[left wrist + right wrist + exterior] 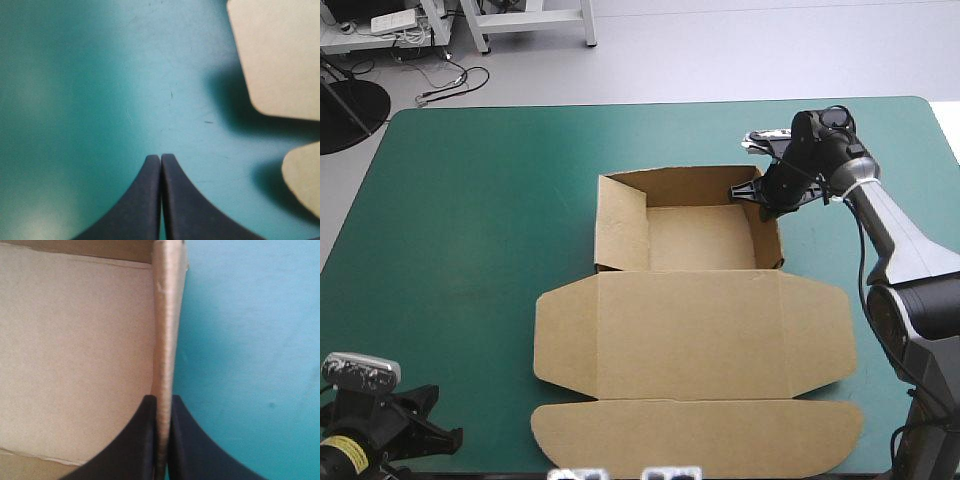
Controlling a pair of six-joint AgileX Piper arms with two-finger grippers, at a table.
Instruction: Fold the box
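I see the box [695, 335] in the middle of the counter [470, 200], an open tray with its lid flat toward the near edge. My right tool [162, 399] pinches the tray's right wall, one finger inside and one outside. My left tool [160, 157] is pressed together, just beside the lid's corner.

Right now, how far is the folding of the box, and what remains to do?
Done: the box has its tray, with walls standing. In hand: the right hand is shut on the right wall. The left hand is shut over bare teal-green cover, holding nothing. Left: the lid and its flaps lie flat toward the near edge.
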